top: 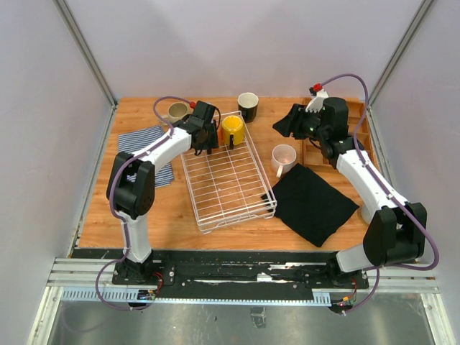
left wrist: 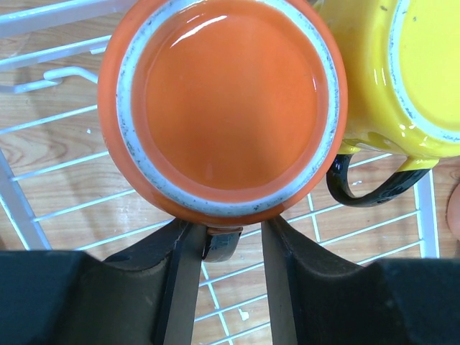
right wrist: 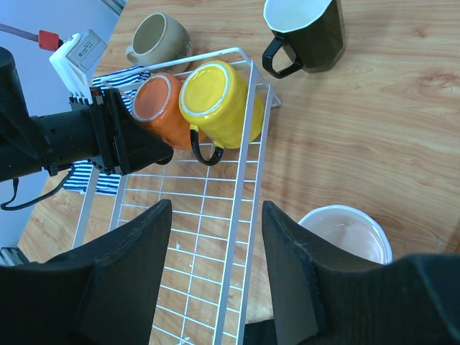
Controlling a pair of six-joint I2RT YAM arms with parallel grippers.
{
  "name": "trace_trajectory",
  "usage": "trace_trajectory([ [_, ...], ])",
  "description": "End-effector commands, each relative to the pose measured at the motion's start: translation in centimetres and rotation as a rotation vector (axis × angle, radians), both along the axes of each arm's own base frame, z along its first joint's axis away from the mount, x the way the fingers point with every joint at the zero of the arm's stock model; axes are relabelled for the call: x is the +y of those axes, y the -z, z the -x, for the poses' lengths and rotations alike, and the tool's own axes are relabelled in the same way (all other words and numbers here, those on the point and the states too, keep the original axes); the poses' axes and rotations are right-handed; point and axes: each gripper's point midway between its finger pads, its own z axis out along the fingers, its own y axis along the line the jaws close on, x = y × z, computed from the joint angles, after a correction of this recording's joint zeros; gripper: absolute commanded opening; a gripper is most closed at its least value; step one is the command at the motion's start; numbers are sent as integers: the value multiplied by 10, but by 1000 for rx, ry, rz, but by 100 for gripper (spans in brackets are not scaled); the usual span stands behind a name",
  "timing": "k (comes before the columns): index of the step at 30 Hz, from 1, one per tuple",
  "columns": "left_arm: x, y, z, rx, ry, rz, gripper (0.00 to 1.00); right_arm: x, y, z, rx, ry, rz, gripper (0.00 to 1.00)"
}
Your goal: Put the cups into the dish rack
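Left gripper (left wrist: 219, 248): part open around orange cup (left wrist: 221, 108) handle | orange cup: inverted, base up, touching yellow cup (right wrist: 215, 100), far end of dish rack (top: 230, 183) | left arm: stretched forward over rack | right gripper (right wrist: 215, 237): wide apart, holding nothing, above pale pink cup (right wrist: 348, 233) on counter (right wrist: 402, 129) | no legible writing.

Orange cup (left wrist: 223, 108), yellow cup (right wrist: 215, 100), white rack (top: 230, 180).
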Motion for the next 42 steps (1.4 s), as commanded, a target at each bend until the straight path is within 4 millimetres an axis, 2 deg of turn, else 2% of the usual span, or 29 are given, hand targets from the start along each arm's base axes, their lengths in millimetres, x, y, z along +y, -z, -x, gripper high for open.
trace_trajectory([
  [1, -6, -22, -7, -51, -15, 55, 40, -1, -1, 0, -4, -7, -13, 54],
  [5, -1, -24, -6, -64, -29, 45, 41, -1, -3, 1, -7, -6, -13, 54],
  [10, 5, -29, -4, -84, -52, 34, 61, -5, 2, -3, 15, 34, -3, 55],
  [14, 12, -36, -2, -105, -76, 19, 70, -10, 6, -14, 54, 130, 54, 60],
  [17, 17, -43, -2, -125, -92, 8, 74, -3, 4, -22, 76, 156, 92, 66],
  [18, 19, -45, -3, -131, -99, 1, 75, -1, -2, -27, 74, 177, 93, 66],
  [25, 38, -63, -1, -166, -147, -25, 82, 15, -2, -63, 143, 307, 106, 70],
  [31, 49, -75, 7, -190, -183, -8, 85, 22, 19, -99, 222, 439, 92, 68],
  [37, 54, -91, 15, -222, -195, 6, 86, 40, 44, -133, 300, 488, 37, 64],
  [42, 59, -107, 22, -259, -197, 18, 86, 51, 55, -161, 314, 524, -10, 60],
])
